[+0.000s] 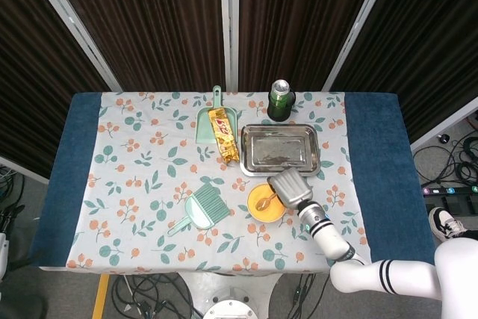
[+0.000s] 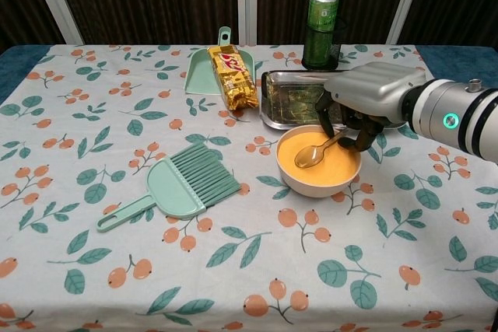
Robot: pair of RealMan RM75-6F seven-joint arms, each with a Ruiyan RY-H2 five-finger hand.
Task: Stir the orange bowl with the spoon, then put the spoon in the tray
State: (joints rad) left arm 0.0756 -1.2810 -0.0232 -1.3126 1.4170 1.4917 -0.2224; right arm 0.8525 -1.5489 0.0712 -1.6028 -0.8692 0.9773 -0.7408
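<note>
Spoon [image 2: 315, 153] lies slanted inside the orange bowl [image 2: 320, 166], its scoop low toward the robot's left and its handle rising up-right into the right hand [image 2: 364, 105], whose fingers pinch it. Just behind the bowl on the desk [image 2: 233, 270] sits the tray [image 2: 292, 99].

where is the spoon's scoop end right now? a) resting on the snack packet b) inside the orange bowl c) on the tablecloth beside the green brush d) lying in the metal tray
b: the right hand holds the spoon by its handle, and the scoop end sits inside the orange bowl, in front of the metal tray.
</note>
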